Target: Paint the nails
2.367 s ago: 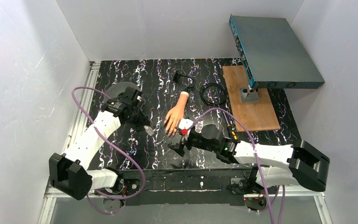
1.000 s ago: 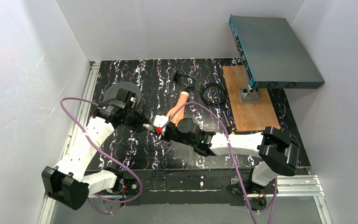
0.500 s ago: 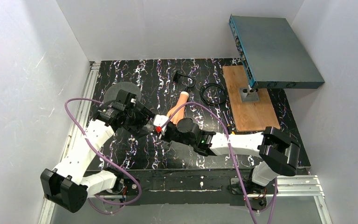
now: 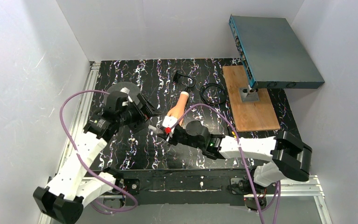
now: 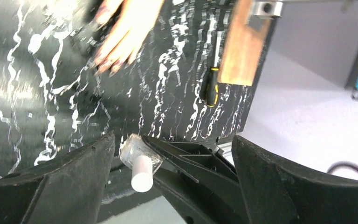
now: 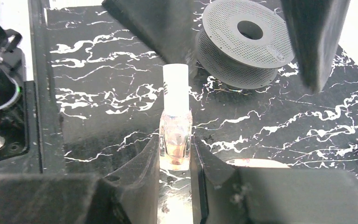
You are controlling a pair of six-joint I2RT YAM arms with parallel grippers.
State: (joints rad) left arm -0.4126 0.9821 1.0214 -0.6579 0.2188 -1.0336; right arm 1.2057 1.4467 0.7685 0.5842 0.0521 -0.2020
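A small clear polish bottle (image 6: 175, 135) with a white cap (image 6: 175, 84) is held on its side between the fingers of my right gripper (image 6: 175, 145), which is shut on it. In the top view that gripper (image 4: 166, 133) holds the bottle (image 4: 156, 128) just in front of the flesh-coloured mannequin hand (image 4: 178, 110). My left gripper (image 4: 148, 118) is wide open beside the cap. In the left wrist view the bottle (image 5: 140, 161) sits between the spread jaws (image 5: 172, 142), close to the left finger. The mannequin hand (image 5: 128, 30) is blurred there, and the nails (image 5: 106, 65) show as dark tips.
A grey perforated spool (image 4: 121, 89) (image 6: 247, 42) lies at the back left. A black cable coil (image 4: 213, 93), a wooden board (image 4: 251, 100) and a raised blue-grey box (image 4: 272, 46) are at the back right. A black and yellow tool (image 5: 210, 84) lies by the board.
My left gripper has gone from shut at the bottle's cap to wide open and has drawn back a little. The right gripper has shifted slightly right, still holding the bottle.
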